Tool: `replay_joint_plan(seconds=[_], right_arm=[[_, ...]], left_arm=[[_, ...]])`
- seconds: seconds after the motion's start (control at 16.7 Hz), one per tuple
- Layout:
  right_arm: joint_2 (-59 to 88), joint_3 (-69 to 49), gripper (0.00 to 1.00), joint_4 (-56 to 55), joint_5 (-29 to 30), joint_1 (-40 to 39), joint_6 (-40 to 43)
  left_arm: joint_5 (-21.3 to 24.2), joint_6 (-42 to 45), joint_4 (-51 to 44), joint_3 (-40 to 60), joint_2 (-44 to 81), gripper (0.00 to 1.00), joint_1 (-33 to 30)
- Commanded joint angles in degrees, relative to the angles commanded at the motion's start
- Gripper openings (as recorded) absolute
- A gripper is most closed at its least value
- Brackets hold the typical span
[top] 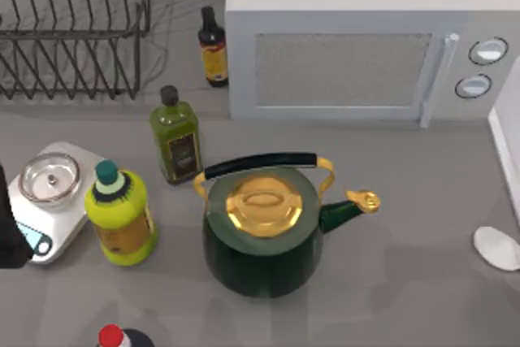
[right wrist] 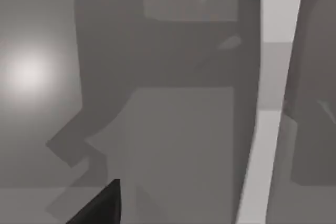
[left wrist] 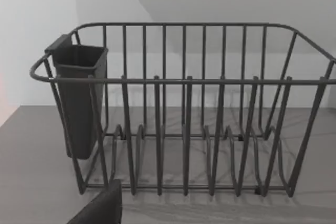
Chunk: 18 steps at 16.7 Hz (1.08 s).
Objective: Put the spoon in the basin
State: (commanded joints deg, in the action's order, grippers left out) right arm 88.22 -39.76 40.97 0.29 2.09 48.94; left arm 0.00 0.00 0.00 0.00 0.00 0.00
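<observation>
**Top view: spoon bowl at the lower right edge of the counter**

Top view has the grey counter point(top: 406, 201) crowded with kitchen things. The spoon point(top: 497, 247), a whitish-grey oval bowl, lies at the lower right of the frame, right at the edge, well apart from the dark green kettle point(top: 262, 237) with its gold lid in the lower middle. A white microwave point(top: 366, 54) fills the upper right, its two round dials point(top: 481, 67) near the right edge. A wire dish rack point(top: 73, 30) sits at the upper left. Between rack and microwave stands a small dark sauce bottle point(top: 214, 48); below it, an olive oil bottle point(top: 175, 137). A yellow bottle point(top: 120, 213) with a teal cap stands at lower left, just beside a white kitchen scale point(top: 50, 201) carrying a small glass bowl.

Left wrist view looks at the dish rack point(left wrist: 184, 108) with its dark cutlery holder point(left wrist: 79, 98). Whether the jaws of either arm are open or closed, I cannot tell.
</observation>
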Motion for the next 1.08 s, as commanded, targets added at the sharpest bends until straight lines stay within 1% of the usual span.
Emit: replay_joint_plan(seconds=[0.18,0.48,1.08], right_arm=[[3.2,3.5,1.00,-6.2,0.0,0.0,0.0],[3.8,4.2,1.00,-7.4,0.0,0.0,0.0],[3.8,4.2,0.25,-7.4,0.0,0.0,0.0]], left_arm=[[0.0,0.0,0.0,0.0,0.0,1.00,0.0],[0.0,0.0,0.0,0.0,0.0,1.00,0.0],[0.0,0.0,0.0,0.0,0.0,1.00,0.0]])
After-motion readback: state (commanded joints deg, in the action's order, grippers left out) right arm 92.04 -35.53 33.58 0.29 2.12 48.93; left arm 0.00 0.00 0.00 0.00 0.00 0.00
